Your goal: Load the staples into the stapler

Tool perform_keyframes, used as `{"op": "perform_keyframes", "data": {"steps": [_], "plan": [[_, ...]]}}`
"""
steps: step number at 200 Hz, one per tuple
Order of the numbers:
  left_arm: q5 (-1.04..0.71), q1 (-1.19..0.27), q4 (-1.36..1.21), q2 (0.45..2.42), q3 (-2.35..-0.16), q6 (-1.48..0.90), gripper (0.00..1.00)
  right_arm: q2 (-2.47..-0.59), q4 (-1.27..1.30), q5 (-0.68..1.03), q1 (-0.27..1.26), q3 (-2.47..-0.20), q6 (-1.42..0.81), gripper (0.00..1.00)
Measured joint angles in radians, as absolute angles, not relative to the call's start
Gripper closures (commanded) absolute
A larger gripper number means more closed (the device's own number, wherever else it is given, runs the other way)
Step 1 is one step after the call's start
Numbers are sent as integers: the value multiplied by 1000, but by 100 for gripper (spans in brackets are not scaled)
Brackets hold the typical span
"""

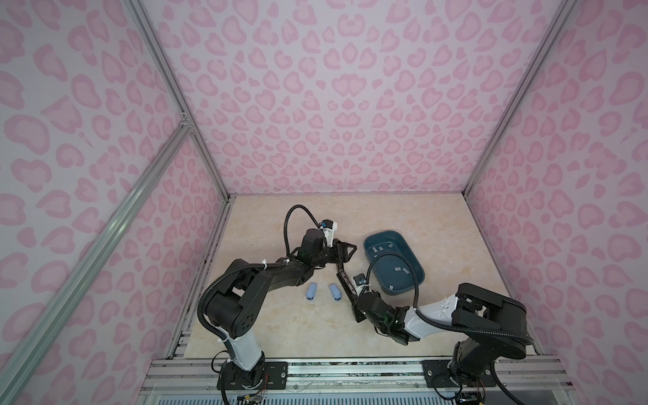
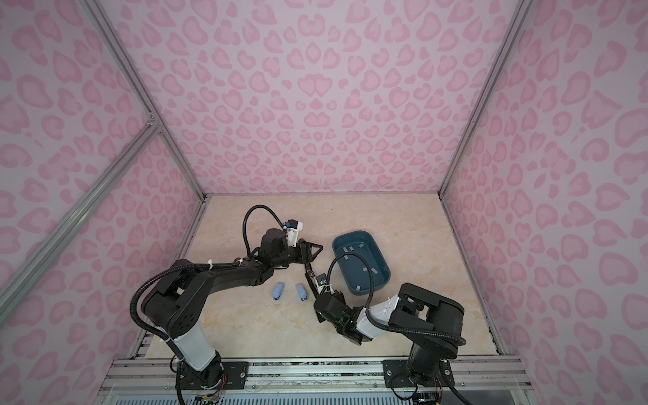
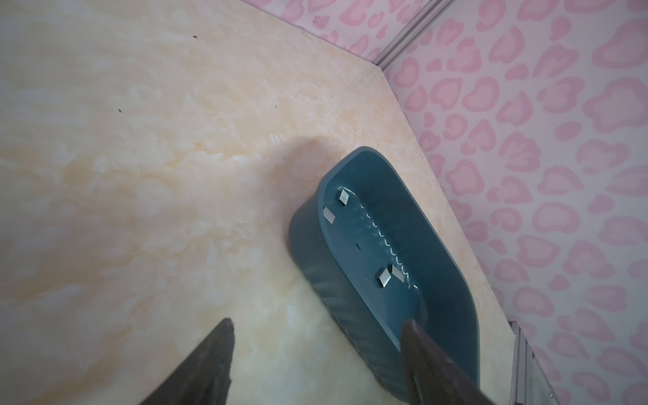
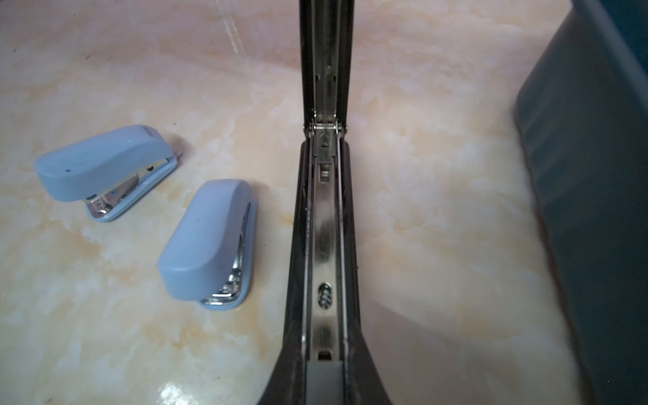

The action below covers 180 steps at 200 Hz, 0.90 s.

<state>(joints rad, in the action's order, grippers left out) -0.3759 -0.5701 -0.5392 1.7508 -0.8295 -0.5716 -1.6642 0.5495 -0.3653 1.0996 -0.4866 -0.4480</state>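
Item, staples (image 3: 385, 277): loose in tray (image 3: 305, 224), beside our left gripper (image 3: 317, 322), which we hold spread, empty; left arm nearer. Item, stapler (image 4: 324, 228): hinged open, pinched by our right gripper (image 4: 324, 364).

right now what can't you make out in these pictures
- staples count: in both top views the right arm's cable crosses the blue tray.
- tray interior: right wrist view, cut off by the frame edge.
- black stapler channel: right wrist view, glare; loaded or empty unclear.
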Motion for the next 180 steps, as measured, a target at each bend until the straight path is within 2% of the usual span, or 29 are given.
{"op": "perform_keyframes", "data": {"steps": [61, 142, 180], "plan": [[-281, -674, -697, 1716, -689, -491, 23, -1675, 682, -422, 1130, -410, -416, 82], [-262, -715, -815, 1755, -663, -477, 21, -1742, 1011, -428, 1131, -264, -408, 66], [-262, -715, -818, 1757, -663, -476, 21, -1797, 1188, -421, 1136, -200, -405, 66]]}}
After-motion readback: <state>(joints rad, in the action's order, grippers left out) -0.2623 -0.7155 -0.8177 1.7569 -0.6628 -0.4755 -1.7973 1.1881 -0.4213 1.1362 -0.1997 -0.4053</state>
